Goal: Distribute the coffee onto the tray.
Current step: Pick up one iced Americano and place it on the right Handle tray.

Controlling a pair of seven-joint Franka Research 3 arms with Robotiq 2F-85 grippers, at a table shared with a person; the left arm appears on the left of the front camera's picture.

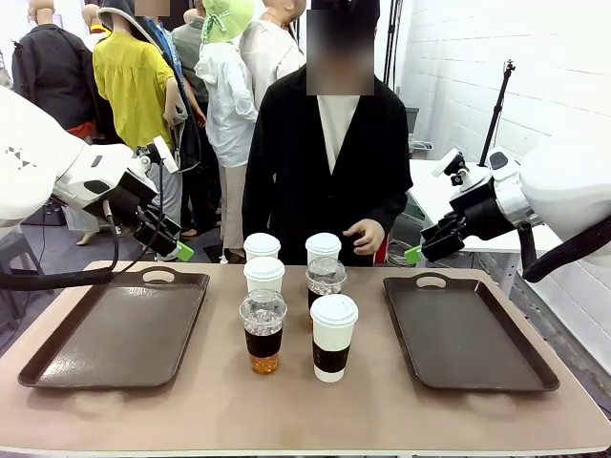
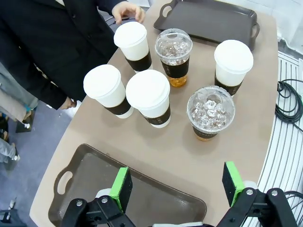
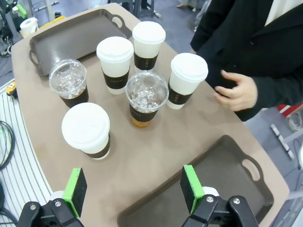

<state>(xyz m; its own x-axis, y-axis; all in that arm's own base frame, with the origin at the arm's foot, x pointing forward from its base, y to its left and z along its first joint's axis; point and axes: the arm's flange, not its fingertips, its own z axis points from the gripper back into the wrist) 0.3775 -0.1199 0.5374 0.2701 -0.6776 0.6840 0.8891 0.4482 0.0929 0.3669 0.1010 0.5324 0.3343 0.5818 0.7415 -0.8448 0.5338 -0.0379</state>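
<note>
The coffee stands bunched in the middle of the table: white lidded cups with brown sleeves (image 1: 333,336) (image 1: 263,275) (image 2: 149,97) (image 3: 86,130) and clear dome-lidded iced drinks (image 1: 263,329) (image 1: 326,281) (image 2: 210,111) (image 3: 147,97). A dark tray lies on each side, the left tray (image 1: 119,329) (image 2: 90,172) and the right tray (image 1: 468,329) (image 3: 213,175), both bare. My left gripper (image 1: 177,246) (image 2: 177,187) hangs open above the left tray's far end. Above the right tray's far end my right gripper (image 1: 417,253) (image 3: 133,189) is open too. Neither touches a cup.
A person in a black jacket stands at the far edge behind the cups, one hand (image 1: 368,237) (image 3: 239,92) resting near the back cups. Bare tabletop runs along the front edge (image 1: 286,420). Cables lie on the floor beside the table (image 2: 289,101).
</note>
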